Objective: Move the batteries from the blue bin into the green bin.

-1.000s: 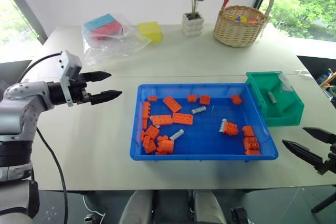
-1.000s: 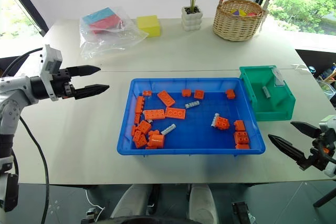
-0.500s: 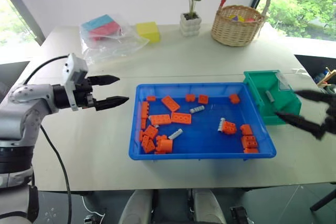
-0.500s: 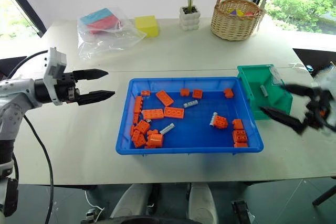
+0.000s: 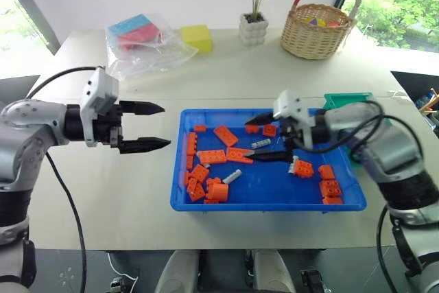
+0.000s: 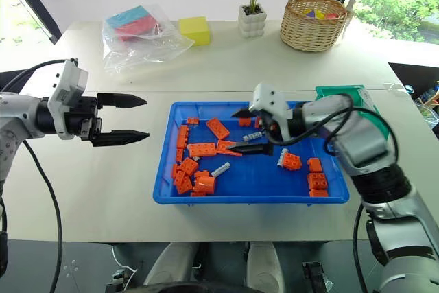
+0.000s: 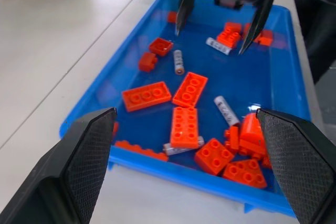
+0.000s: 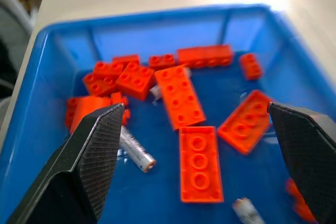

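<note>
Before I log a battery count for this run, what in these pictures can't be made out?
- Small deep green plastic bin: head views, the right arm covers its inside.
- Thin silver-grey batteries in the wide shallow blue plastic tray: one is half under an orange toy brick, left wrist view; more may be hidden.
- Woven wicker basket: contents too small.

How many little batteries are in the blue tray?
4 batteries: one centre-back, one centre-front, one right beside a brick, one half under a left brick. Others may hide.
</note>
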### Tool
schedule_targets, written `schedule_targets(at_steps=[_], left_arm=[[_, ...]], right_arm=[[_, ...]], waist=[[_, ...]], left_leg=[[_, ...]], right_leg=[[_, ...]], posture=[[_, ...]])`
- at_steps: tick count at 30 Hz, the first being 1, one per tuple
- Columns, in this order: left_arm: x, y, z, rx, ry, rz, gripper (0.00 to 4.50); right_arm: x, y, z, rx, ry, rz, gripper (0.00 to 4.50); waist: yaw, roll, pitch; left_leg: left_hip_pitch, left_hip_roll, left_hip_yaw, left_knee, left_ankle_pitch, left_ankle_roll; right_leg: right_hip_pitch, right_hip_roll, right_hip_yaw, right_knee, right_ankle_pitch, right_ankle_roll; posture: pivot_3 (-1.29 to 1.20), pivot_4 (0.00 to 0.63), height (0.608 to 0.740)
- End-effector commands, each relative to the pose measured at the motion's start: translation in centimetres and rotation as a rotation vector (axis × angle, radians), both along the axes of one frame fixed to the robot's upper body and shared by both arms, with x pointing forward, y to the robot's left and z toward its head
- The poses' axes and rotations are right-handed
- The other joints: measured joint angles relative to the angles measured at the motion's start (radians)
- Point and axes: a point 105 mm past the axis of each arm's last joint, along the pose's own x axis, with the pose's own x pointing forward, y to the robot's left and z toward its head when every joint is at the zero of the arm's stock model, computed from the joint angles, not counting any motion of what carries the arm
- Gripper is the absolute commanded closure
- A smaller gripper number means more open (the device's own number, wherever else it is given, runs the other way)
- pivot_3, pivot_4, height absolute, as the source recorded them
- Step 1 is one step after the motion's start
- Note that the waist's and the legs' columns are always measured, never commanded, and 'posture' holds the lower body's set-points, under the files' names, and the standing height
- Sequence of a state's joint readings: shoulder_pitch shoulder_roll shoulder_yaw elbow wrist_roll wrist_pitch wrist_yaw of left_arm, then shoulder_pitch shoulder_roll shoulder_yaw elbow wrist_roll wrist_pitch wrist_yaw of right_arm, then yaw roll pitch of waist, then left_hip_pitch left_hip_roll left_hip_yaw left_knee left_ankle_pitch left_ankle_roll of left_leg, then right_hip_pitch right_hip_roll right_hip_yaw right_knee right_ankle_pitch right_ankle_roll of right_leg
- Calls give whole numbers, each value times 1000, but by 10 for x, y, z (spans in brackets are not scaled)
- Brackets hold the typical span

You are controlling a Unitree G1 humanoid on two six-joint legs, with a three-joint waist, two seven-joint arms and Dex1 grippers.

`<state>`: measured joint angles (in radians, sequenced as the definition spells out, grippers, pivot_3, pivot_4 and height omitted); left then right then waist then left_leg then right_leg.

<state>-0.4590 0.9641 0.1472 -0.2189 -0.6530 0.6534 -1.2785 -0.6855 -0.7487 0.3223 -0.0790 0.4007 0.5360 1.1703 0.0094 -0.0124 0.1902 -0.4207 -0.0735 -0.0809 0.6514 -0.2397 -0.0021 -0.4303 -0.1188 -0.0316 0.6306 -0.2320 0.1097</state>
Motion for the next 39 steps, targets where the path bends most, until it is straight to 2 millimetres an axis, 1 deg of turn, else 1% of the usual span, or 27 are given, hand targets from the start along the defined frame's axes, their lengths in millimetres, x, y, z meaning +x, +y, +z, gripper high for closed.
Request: schedule_targets(at_steps=[1,5,9,11,13,16,20,26,30,33,36,37,39], left_arm=[[-11,0,7,27,-25,-31,52],[-16,-1,7,36,-21,-39,52],[-21,-1,4,49,-11,-51,52],[-25,-1,2,58,-4,-61,52],[-26,0,2,63,-3,-63,52],[-25,2,1,64,-6,-54,52],[-24,2,2,53,-11,-44,52],[-22,8,2,45,-7,-26,52],[-18,11,2,27,-5,-4,52],[-15,11,1,15,-3,5,0],[-14,10,2,-9,-2,9,0],[-13,10,2,-22,-4,12,0],[-11,11,2,-31,-2,20,0]], right_arm=[[13,12,-3,-39,-44,57,29],[23,31,-20,-88,-53,128,29],[35,52,-27,-70,-86,139,29],[36,58,-32,-73,-89,163,29],[37,64,-32,-70,-102,187,29],[40,77,-24,-42,-106,195,29],[37,78,-31,-64,-100,219,29],[31,75,-39,-70,-73,229,29],[30,72,-43,-80,-69,217,29],[32,72,-41,-60,-72,192,800],[34,71,-36,-47,-78,175,2283],[34,71,-34,-40,-75,167,2621],[34,70,-29,-22,-64,155,2621]], waist=[[-6,0,0],[-22,0,0],[-29,0,0],[-29,0,0],[-28,0,0],[-29,0,0],[-25,0,0],[-28,0,0],[-30,0,0],[-30,0,0],[-29,0,0],[-29,0,0],[-28,0,0]], left_leg=[[0,0,0,0,0,0],[2,1,-1,0,2,-2],[3,1,-1,0,2,-3],[4,1,-1,-1,2,-3],[4,1,-1,-2,2,-4],[4,1,-1,-2,3,-4],[4,1,-2,-2,3,-5],[5,1,-2,-2,3,-5],[5,1,-2,-2,3,-5],[5,1,-2,-2,3,-5],[5,1,-1,-2,3,-5],[5,1,-1,-2,3,-5],[5,1,-2,-2,3,-5]], right_leg=[[0,0,0,0,0,0],[0,2,0,2,1,-1],[0,3,0,4,1,-1],[0,3,1,4,1,-1],[-1,3,1,4,1,-1],[-1,3,1,5,1,-2],[0,4,1,5,1,-2],[-1,4,1,5,1,-2],[-1,4,1,7,1,-2],[-2,4,2,8,1,-2],[-2,4,2,9,1,-2],[-2,4,2,9,1,-2],[-2,4,2,9,1,-2]], posture=[[0,150,702],[0,150,702],[0,150,702],[0,150,702],[0,150,702],[0,150,702],[0,150,702],[0,150,702],[0,150,702],[0,150,702],[0,150,702],[0,150,702],[0,150,702]])
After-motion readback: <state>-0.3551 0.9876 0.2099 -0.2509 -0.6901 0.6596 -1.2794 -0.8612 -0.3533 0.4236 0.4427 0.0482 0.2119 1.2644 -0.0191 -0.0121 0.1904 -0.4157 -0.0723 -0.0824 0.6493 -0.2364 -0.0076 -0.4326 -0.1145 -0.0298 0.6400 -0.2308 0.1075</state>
